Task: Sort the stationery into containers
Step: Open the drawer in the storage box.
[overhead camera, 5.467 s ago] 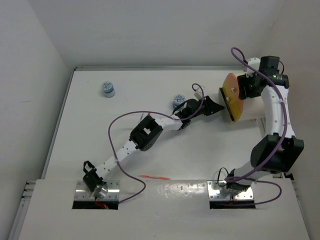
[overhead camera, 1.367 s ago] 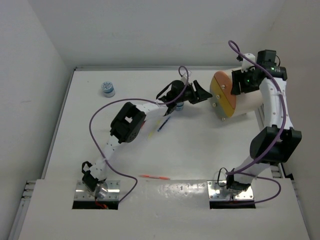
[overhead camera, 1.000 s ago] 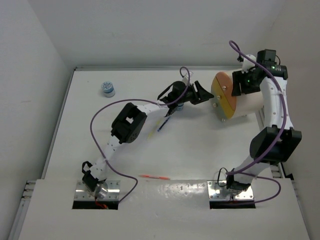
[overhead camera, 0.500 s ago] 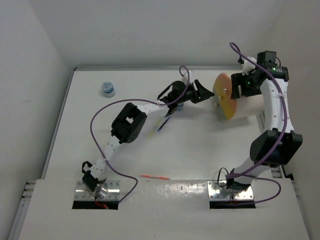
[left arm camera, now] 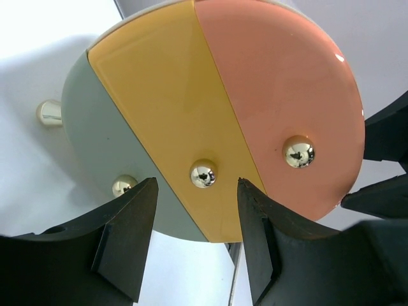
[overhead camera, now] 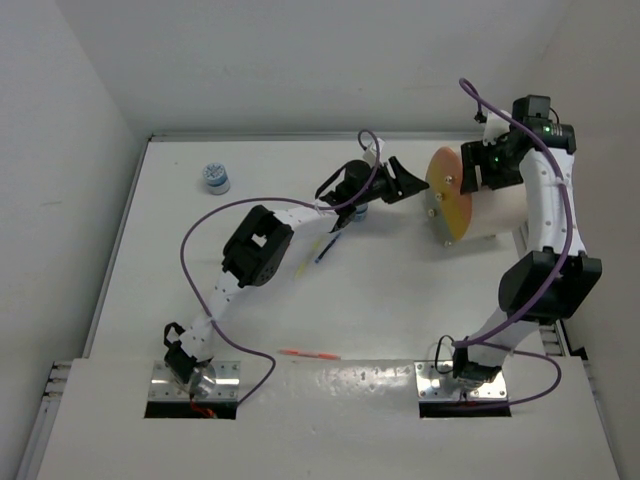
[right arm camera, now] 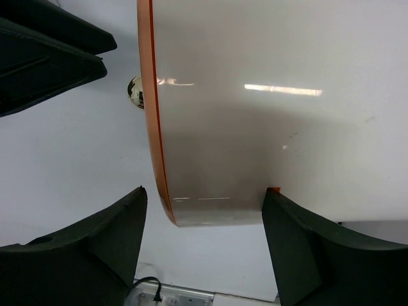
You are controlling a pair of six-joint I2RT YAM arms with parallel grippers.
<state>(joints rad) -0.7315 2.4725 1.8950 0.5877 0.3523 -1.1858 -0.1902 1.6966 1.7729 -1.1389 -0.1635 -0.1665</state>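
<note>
Lying far left on the white table (overhead camera: 400, 300), a small round blue-and-white patterned cylinder (overhead camera: 215, 178); centre, a thin orange-red pen (overhead camera: 310, 354) and thin blue pen (overhead camera: 326, 247). The left gripper (overhead camera: 410, 182), jaws apart and empty, faces the brass knob (left arm camera: 203, 173) of the cream drum-shaped container (overhead camera: 495, 208); the right gripper (overhead camera: 480, 172) straddles it, unclenched.

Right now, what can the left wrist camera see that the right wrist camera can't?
Left wrist only: the front disc face-on, striped grey-green, yellow and pink, with three gold knobs on it. Right wrist only: the cream side wall of the container and the disc's thin orange edge. Both: the same container, and at least one gold knob.
</note>
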